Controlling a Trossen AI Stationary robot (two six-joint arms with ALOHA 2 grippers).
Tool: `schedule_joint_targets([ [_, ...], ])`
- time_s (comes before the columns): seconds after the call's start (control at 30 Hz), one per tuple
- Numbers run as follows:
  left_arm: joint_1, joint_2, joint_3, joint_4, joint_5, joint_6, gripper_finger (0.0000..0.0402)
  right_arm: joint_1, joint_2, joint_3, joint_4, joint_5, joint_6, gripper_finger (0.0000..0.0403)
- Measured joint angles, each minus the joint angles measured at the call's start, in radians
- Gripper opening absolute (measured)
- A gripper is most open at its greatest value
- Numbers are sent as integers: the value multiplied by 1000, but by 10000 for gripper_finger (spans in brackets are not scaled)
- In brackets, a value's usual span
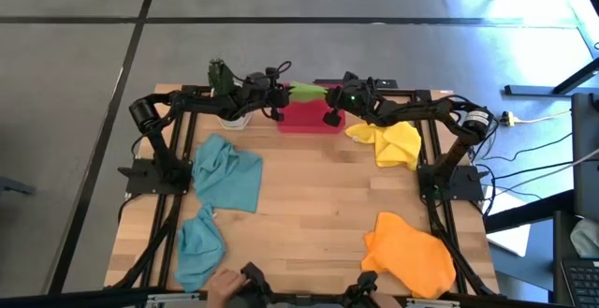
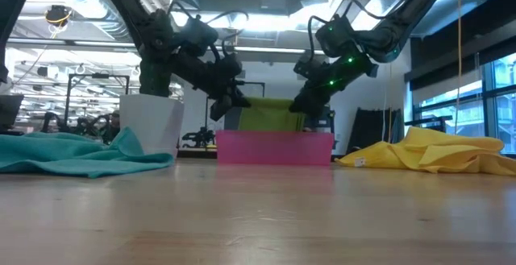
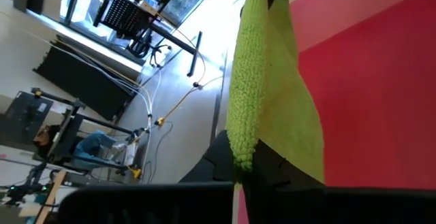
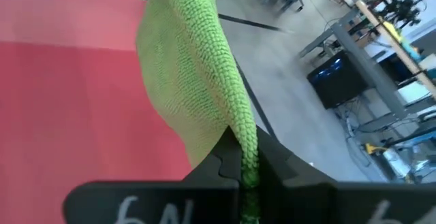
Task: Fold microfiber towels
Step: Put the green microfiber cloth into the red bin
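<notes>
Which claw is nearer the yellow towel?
Right. The right claw holds the green towel over the red tray, beside the yellow towel; the left claw is across the tray.

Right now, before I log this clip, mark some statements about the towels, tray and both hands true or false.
1. Both hands grip the lime green microfiber towel over the rigid red rectangular tray. True: left hand, right hand.
2. The orange microfiber towel lies in the tray. False: it lies on the wooden table.
3. Two teal-blue microfiber towels lie on the left arm's side. True.
4. The yellow microfiber towel is neatly folded. False: it lies crumpled.
</notes>
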State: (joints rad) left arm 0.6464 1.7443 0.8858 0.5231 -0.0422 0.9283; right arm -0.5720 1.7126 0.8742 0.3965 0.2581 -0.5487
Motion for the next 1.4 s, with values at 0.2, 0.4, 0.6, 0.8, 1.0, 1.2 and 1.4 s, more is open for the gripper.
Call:
schedule_joint_targets([
  [0.2,5,1,0,-5,4,12,0,0,0,0,-7,1,-14,12],
  [0.4,3,57,1,-10,8,34,14,-1,2,-2,-49,-52,-14,12],
  [0.6,-5,87,-4,-39,-78,16,61,-1,2,-5,-137,-31,-14,12],
  [0.8,-36,77,-2,-44,-117,23,90,7,2,-5,-245,-63,-14,12],
  [1.0,-60,38,-2,-45,-109,15,101,12,2,-4,-295,-194,-13,24],
  [1.2,-70,-11,0,-76,-95,-18,102,12,2,-3,-336,-301,-7,105],
  [1.4,-77,-59,0,-156,-74,-98,102,34,-15,-2,-371,-301,2,184],
])
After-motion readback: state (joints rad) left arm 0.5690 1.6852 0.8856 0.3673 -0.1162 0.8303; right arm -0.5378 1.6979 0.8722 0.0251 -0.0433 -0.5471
